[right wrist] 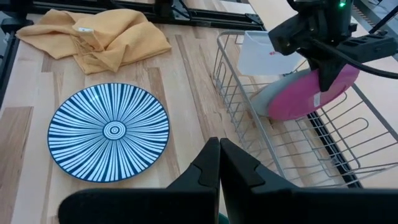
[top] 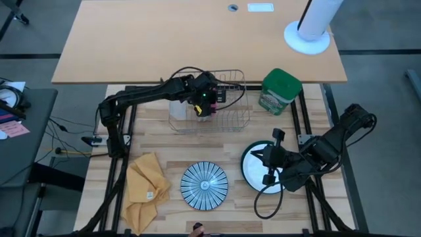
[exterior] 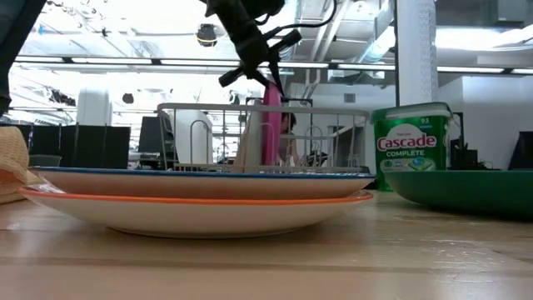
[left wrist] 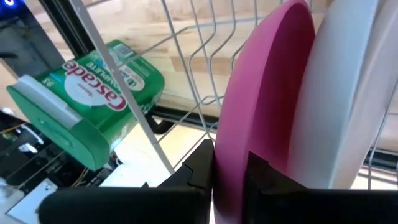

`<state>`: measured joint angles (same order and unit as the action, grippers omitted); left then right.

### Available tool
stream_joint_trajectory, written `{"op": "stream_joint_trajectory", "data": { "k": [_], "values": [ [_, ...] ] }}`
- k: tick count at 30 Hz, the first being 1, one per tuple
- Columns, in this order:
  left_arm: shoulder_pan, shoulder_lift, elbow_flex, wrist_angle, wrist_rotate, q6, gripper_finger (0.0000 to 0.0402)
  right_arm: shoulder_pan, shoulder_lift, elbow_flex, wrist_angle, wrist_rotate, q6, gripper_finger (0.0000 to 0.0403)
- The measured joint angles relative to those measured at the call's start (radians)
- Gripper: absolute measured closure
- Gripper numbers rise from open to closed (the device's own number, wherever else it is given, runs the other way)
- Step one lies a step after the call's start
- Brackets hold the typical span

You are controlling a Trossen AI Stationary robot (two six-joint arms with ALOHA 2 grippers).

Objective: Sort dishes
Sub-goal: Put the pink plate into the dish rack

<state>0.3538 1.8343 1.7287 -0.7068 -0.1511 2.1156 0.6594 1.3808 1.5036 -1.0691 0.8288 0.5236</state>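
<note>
The left gripper [right wrist: 323, 59] fingers pinch the pink plate [left wrist: 261, 106] upright in the rack [top: 220, 108]; only the low view shows an orange rim beneath the striped plate [top: 204, 185]. The right gripper [right wrist: 219, 163] fingers are closed on nothing.

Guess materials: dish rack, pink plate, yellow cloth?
Dish rack: thin bent metal wire, light silvery finish, probably plated or coated steel. Pink plate: smooth, evenly coloured, faint sheen; glazed ceramic or melamine, can't tell which. Yellow cloth: soft woven fabric, matte, lying in loose folds with a small sewn tag.
</note>
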Motion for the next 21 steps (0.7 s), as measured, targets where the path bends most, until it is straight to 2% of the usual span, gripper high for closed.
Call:
{"op": "stream_joint_trajectory", "data": {
  "k": [4,10,13,17,21],
  "values": [
    [0.004,0.000,0.000,-0.020,0.045,-0.007,0.0362,0.000,0.000,0.000,0.000,0.000,0.000,0.0390],
    [0.010,0.000,0.000,-0.010,0.047,-0.092,0.0359,0.000,0.000,0.000,0.000,0.000,0.000,0.0390],
    [0.020,0.000,0.000,0.033,0.021,-0.142,0.0358,0.000,0.000,0.000,0.000,0.000,0.000,0.0390],
    [0.021,0.000,0.000,0.037,-0.057,-0.134,0.0358,0.000,0.000,0.000,0.000,0.000,0.001,0.0390],
    [0.020,0.000,0.000,0.036,-0.019,-0.158,0.0357,0.000,0.000,0.000,0.000,0.000,0.001,0.0390]
  ]
}}
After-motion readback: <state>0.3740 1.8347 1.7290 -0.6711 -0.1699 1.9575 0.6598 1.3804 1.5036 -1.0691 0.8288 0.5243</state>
